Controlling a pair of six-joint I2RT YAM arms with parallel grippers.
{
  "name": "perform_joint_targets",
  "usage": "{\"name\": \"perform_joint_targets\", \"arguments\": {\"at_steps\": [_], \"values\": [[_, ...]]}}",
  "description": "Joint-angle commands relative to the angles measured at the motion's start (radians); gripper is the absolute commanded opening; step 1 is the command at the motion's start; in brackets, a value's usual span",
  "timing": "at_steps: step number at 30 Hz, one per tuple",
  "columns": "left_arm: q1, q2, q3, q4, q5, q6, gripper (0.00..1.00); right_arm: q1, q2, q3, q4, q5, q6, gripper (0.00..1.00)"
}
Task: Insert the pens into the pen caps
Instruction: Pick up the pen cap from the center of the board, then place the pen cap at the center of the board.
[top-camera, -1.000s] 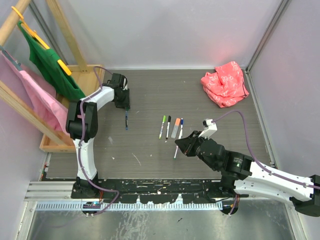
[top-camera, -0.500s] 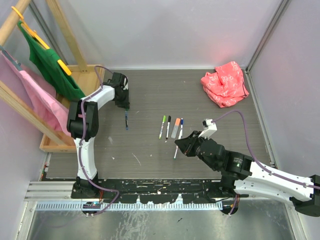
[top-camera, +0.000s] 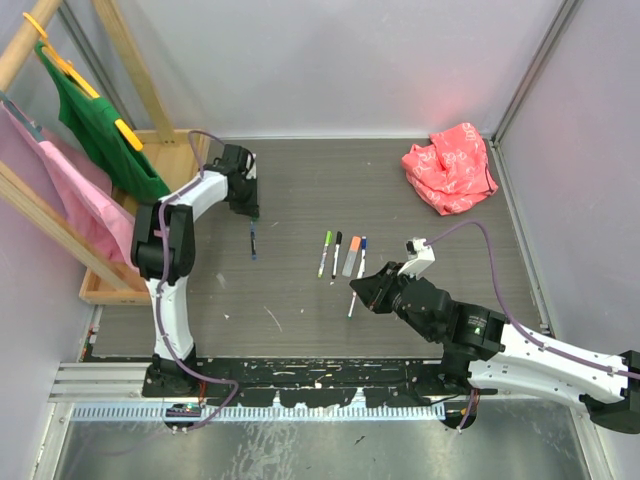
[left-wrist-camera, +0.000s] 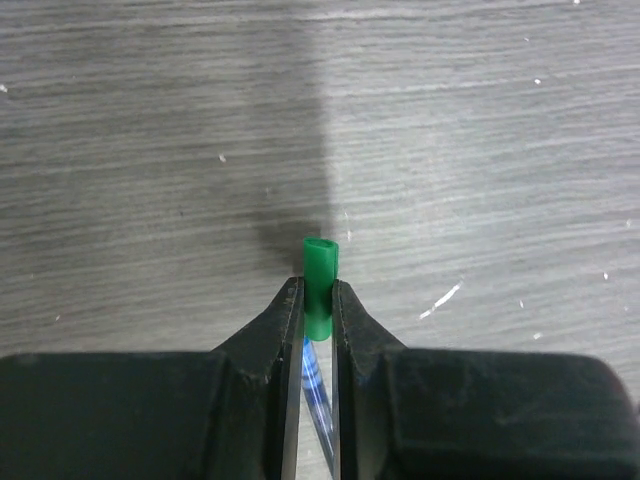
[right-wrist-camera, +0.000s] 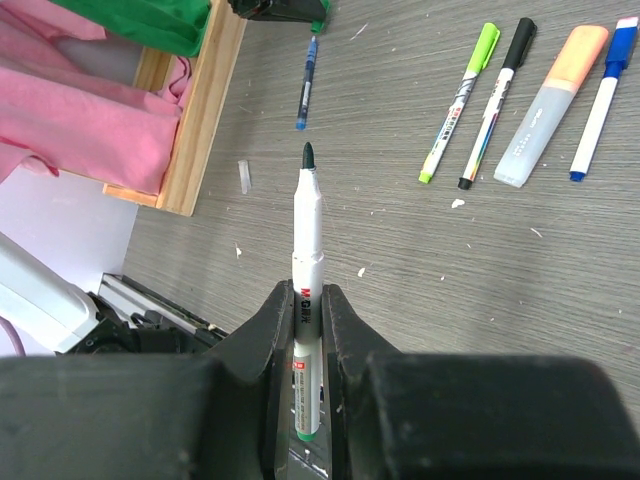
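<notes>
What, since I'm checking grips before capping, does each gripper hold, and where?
Left gripper: green cap, near half. Right gripper: uncapped pen, rear barrel.

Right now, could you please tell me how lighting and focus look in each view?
Top external: even light, a reddish glow on the wall above the red cloth. Left wrist: green cap sharp, a soft shadow on the table beside it. Right wrist: held pen crisp.

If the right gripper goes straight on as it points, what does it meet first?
Likely the blue pen lying ahead, in line with the right gripper and its held pen; height is unclear, so it may pass over.
</notes>
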Motion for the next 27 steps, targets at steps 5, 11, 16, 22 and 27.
{"name": "perform_joint_targets", "arguments": {"at_steps": [5, 11, 16, 22, 27], "values": [[-0.004, -0.247, -0.062, 0.012, 0.063, 0.012, 0.04, -0.002, 0.007, 0.002, 0.018, 0.003, 0.012, 0.01], [-0.07, -0.4, -0.213, 0.047, 0.064, -0.021, 0.04, -0.002, 0.011, 0.006, 0.018, 0.007, 0.006, 0.01], [-0.175, -0.539, -0.394, 0.117, 0.041, -0.093, 0.04, -0.002, 0.01, 0.009, 0.015, 0.012, 0.002, 0.01], [-0.348, -0.649, -0.568, 0.17, -0.021, -0.145, 0.04, -0.002, 0.013, 0.006, 0.011, 0.006, 0.001, 0.01], [-0.455, -0.693, -0.663, 0.204, -0.077, -0.196, 0.05, -0.002, 0.021, 0.004, 0.014, 0.003, 0.006, 0.01]]}}
